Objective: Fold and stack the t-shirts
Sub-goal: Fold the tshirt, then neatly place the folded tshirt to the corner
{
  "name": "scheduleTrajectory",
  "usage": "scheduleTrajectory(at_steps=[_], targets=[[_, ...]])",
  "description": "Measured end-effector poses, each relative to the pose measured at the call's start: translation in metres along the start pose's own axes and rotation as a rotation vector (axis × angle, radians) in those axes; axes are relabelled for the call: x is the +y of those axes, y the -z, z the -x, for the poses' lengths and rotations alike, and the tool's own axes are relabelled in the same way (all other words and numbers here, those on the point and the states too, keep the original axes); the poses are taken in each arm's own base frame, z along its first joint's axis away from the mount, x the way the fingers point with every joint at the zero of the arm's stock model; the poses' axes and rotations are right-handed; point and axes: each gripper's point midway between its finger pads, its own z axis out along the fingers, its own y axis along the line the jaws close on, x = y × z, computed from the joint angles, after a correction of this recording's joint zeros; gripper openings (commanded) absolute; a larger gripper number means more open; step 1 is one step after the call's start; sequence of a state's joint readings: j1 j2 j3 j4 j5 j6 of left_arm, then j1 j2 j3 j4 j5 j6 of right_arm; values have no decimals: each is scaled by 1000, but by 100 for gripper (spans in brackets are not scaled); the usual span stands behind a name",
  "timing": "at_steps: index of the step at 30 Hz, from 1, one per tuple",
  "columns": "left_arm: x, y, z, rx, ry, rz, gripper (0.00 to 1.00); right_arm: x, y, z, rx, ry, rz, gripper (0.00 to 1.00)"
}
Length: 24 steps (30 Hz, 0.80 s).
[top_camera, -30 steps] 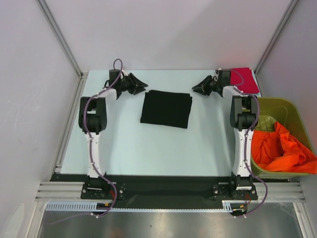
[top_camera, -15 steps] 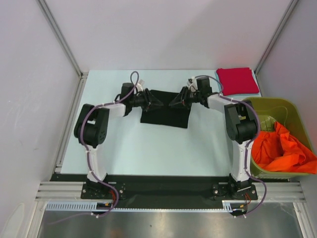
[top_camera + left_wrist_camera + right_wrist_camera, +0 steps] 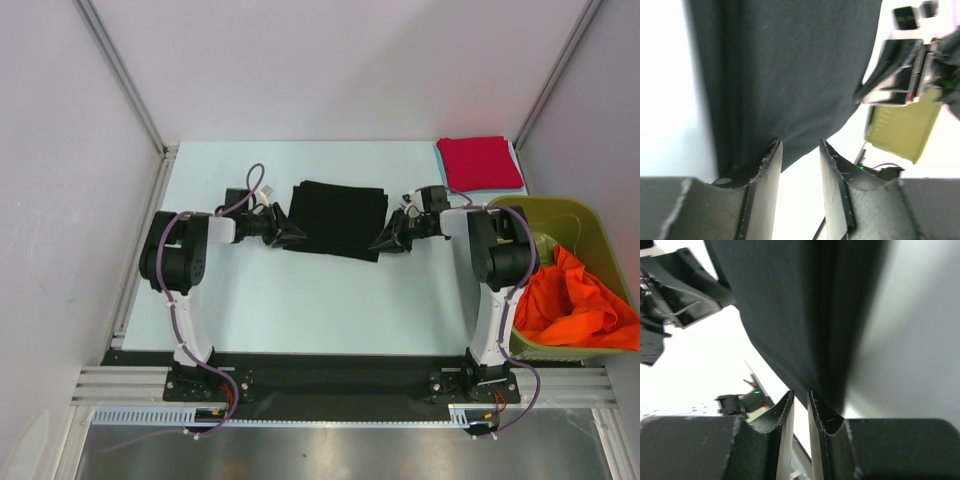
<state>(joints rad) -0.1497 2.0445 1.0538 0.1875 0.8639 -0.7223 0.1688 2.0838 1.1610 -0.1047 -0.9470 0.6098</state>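
Note:
The folded black t-shirt (image 3: pixel 335 218) lies flat mid-table. My left gripper (image 3: pixel 291 233) is low at its near-left corner. In the left wrist view its jaws (image 3: pixel 800 147) are open, with the shirt (image 3: pixel 790 75) just ahead and the left finger against the cloth edge. My right gripper (image 3: pixel 384 243) is at the near-right corner. Its jaws (image 3: pixel 801 394) stand a narrow gap apart, nothing between them, and the shirt (image 3: pixel 790 310) starts at their tips. A folded red t-shirt (image 3: pixel 480 163) lies at the back right. An orange t-shirt (image 3: pixel 575 300) is crumpled in the bin.
The olive-green bin (image 3: pixel 560 215) stands at the table's right edge beside the right arm. Grey walls with metal rails close in the table's back and sides. A black strip with the arm bases runs along the near edge.
Both grippers have swung from the far side of the table in over the black shirt and down to its near corners. The shirts have not visibly moved.

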Motion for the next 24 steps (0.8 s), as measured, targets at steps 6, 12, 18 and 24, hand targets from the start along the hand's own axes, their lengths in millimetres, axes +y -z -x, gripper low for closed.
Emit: scheduleTrajectory(at_steps=[6,12,18,24], targets=[[-6,35,3,-48,-76,115,49,-15,35,-1,-49,45,-152,25],[-63,95,-9,-262,-182,140,69,9,67,-10,-121,139,-284,52],[-86,102,-69,-400,-58,28,73,41,73,-15,-174,224,-256,64],[-71,66,-124,-366,166,36,69,2,50,-43,-137,48,-224,65]])
